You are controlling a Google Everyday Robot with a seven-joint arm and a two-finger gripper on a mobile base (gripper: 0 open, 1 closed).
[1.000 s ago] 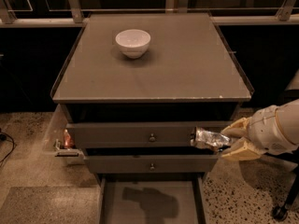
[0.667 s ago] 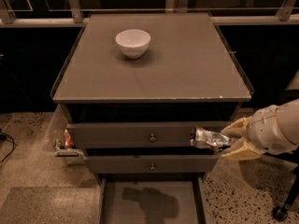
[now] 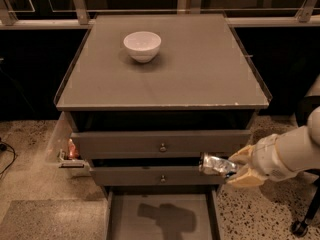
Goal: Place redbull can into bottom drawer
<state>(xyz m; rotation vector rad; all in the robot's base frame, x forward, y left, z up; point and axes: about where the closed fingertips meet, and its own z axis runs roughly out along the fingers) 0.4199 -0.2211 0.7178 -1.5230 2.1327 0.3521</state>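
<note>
The redbull can point(image 3: 216, 165) is a small crinkled silver can, held sideways in front of the right end of the middle drawer. My gripper point(image 3: 239, 167) comes in from the right on a white arm and is shut on the redbull can, with tan fingers point(image 3: 245, 178) above and below it. The bottom drawer point(image 3: 120, 219) is pulled open below, a shallow grey tray with the arm's shadow on its floor. The can hangs above the drawer's right rear corner.
A white bowl point(image 3: 142, 45) stands on the grey cabinet top point(image 3: 200, 79). Two knobbed drawers point(image 3: 162, 147) sit above the open one. A clear side bin point(image 3: 67, 151) with small items hangs at the cabinet's left. Speckled floor lies around.
</note>
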